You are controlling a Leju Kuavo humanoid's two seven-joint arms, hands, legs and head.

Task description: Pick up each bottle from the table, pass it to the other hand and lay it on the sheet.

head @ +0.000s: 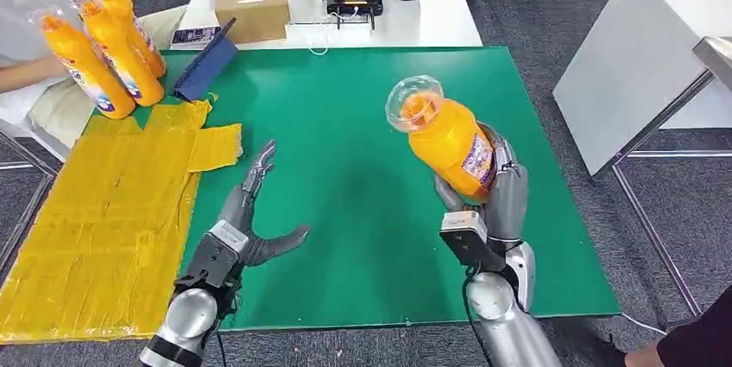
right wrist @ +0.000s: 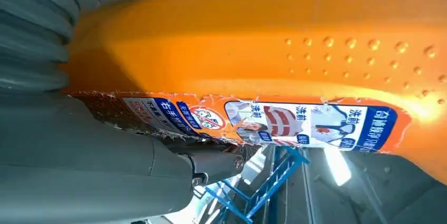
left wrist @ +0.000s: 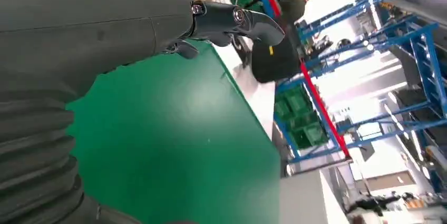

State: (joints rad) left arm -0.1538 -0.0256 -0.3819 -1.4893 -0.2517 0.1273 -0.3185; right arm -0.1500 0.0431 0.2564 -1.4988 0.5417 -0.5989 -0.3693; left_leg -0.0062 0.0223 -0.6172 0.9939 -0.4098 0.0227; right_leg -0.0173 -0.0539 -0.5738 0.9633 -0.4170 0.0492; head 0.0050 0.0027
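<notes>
Your right hand (head: 488,199) grips orange bottle (head: 449,144) round its fat middle, lifted above green table (head: 345,177), clear cap end tipped toward your left side. Good for passing over, you'd guess. Close up, bottle (right wrist: 263,50) fills right hand's grasp, torn label facing camera.

Your left hand (head: 255,216) hangs near, fingers spread wide, holding nothing, palm turned to bottle. Looks ready to catch.

Yellow sheet (head: 104,211) lies just beside left hand, waiting.

Three more orange bottles (head: 108,43) sit by person's arm at far corner.

Cardboard box (head: 252,3) shut; can't tell what's inside.
</notes>
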